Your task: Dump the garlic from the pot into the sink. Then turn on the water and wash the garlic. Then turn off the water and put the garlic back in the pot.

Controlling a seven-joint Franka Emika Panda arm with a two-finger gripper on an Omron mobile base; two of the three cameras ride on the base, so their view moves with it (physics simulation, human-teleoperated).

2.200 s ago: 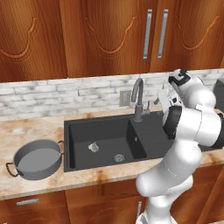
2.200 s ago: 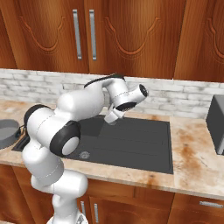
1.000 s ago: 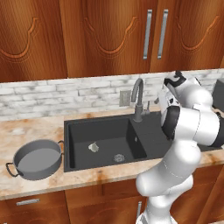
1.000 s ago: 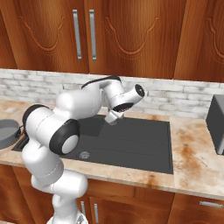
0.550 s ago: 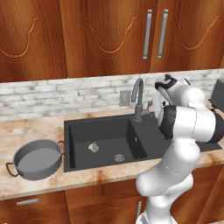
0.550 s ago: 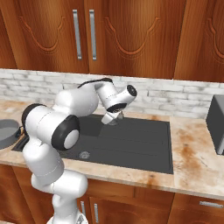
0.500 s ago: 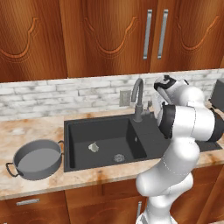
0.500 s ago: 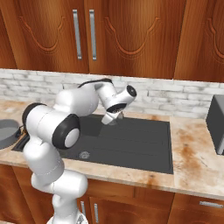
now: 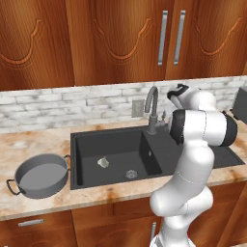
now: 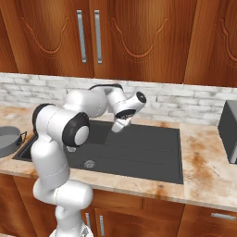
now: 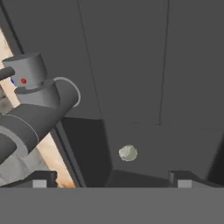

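Observation:
The garlic [image 9: 102,162] lies on the floor of the dark sink [image 9: 87,144], left of the round drain [image 9: 130,173]. In the hand view the garlic [image 11: 127,152] sits far below, between my fingertips [image 11: 41,179]. The grey pot [image 9: 41,176] stands hollow on the counter left of the sink. My gripper [image 10: 116,126] hangs open and holds nothing, close beside the gooseneck faucet [image 9: 152,103], above the sink's draining panel [image 10: 152,148]. The faucet [image 11: 39,105] and its lever base with red and blue dots fill the left of the hand view. No water runs.
A brick backsplash and wooden cabinets rise behind the counter. A dark appliance [image 10: 229,132] stands on the counter at the far right. The speckled counter [image 10: 203,162] runs on both sides of the sink.
The hand has swung left and slightly down, from beside the wall to close against the faucet. Garlic and pot have not moved.

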